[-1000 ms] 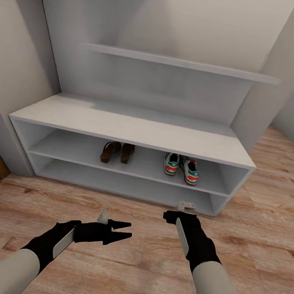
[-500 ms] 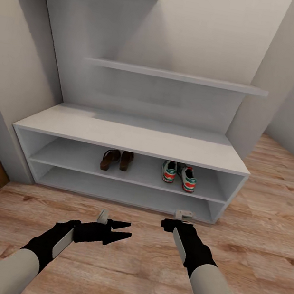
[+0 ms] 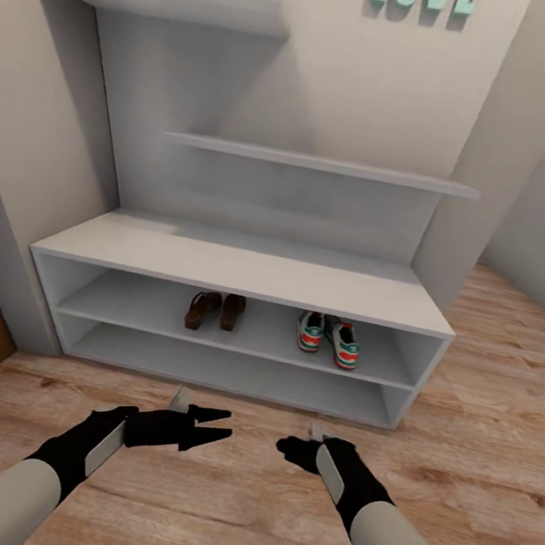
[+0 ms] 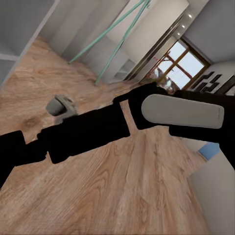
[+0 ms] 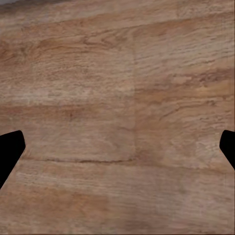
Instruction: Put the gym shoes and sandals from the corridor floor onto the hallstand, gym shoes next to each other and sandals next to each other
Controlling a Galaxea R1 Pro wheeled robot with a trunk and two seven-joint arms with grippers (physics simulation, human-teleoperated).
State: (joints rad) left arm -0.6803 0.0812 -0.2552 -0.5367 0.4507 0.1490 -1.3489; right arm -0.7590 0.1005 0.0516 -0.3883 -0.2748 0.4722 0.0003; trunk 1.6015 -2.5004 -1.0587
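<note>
**All 4 shoes on the rack**

With the 2 gym shoes paired at centre-right of the frame and the 2 sandals just left of them on the hallstand upper shelf, the placing looks finished. The left gripper and right gripper hang over the corridor floor, jaws apart, holding nothing. Next, I'd only check and retreat.

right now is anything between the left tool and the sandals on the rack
Nothing visible. The left tool hangs open over bare corridor floor. The sandals sit side by side in the hallstand's upper compartment, whose front is open, left of the gym shoes.
</note>
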